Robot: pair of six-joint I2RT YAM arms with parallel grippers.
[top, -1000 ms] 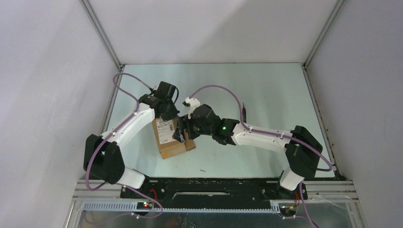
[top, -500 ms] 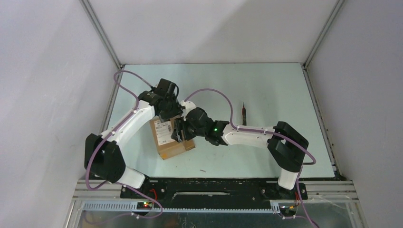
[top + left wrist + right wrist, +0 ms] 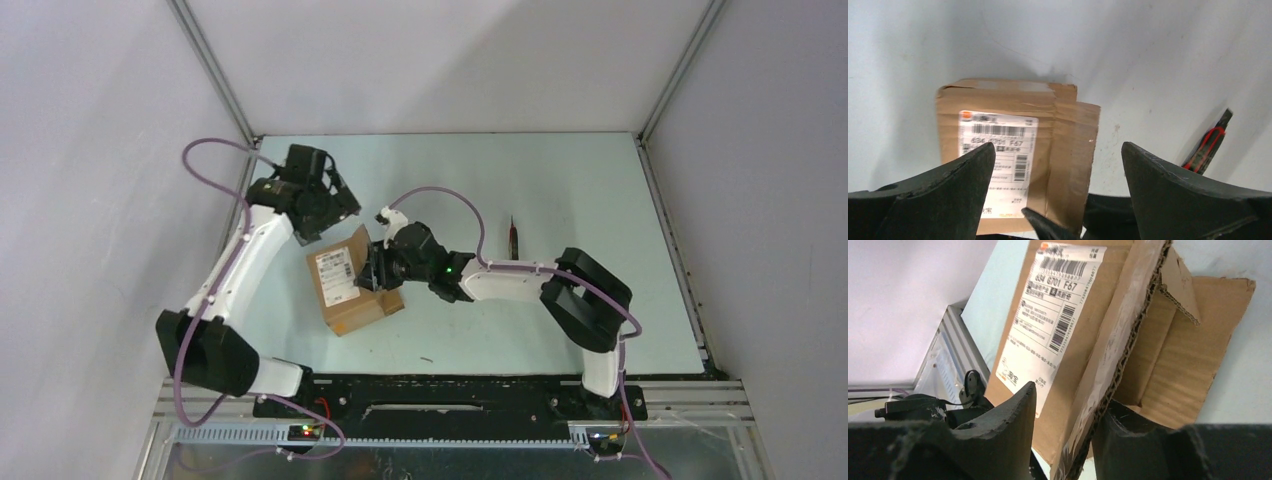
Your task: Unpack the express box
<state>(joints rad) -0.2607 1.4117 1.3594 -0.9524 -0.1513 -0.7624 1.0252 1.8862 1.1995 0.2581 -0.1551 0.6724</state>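
Table (image 3: 560, 180): right pincer (image 3: 371, 274) straddles express box (image 3: 340, 292).

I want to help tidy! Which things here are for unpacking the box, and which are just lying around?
For the job: box, right gripper at its flap, open left gripper.
Lying about: knife, alone on the table.

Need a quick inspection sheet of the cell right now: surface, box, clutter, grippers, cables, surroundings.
Surface: pale green table; small dark speck near the front.
Job's things: express box lying label-up, a flap open.
Clutter: utility knife, right of the box, apart.
Grippers: left gripper open above the box, empty; right gripper astride the flap, clamping unclear.
Cables: purple cables loop along both arms, off the box.
Surroundings: white walls, metal frame.
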